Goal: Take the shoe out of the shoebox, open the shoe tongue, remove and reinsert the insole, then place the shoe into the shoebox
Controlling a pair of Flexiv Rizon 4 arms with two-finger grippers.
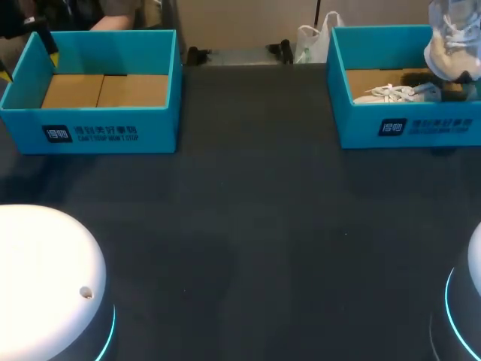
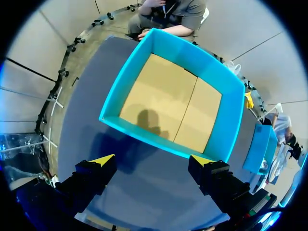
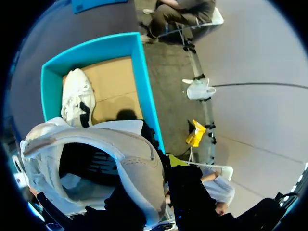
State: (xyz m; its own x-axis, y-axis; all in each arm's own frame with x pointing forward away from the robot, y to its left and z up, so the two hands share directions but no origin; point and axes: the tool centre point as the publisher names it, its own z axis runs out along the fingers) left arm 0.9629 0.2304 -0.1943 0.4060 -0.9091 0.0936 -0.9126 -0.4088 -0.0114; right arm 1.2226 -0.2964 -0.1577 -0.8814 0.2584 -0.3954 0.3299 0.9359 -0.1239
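Shoe held above right box

Shoe hangs in the upper right corner of the head view, white, above the far end of the right box and clear of its floor. In the right wrist view the right hand has the shoe in its grip: the fingers pinch the shoe's side wall at the collar, one on the inside and one on the outside (only one yellow tip shows, beside the collar). The shoe's mouth faces the camera, dark inside. Ahead of it lies the right box, teal with a brown cardboard floor, and a second shoe lies inside, along one wall. The head view shows that second shoe low in the box with its laces up.

The left box sits at the upper left of the head view, also teal, showing only its brown floor. In the left wrist view the left hand hovers over the dark desk with its fingers wide apart and nothing between them; the left box is just ahead of the tips.

The two boxes stand well apart on the desk. The white base of the left arm fills the lower left of the head view, and the right arm shows at the lower right edge.
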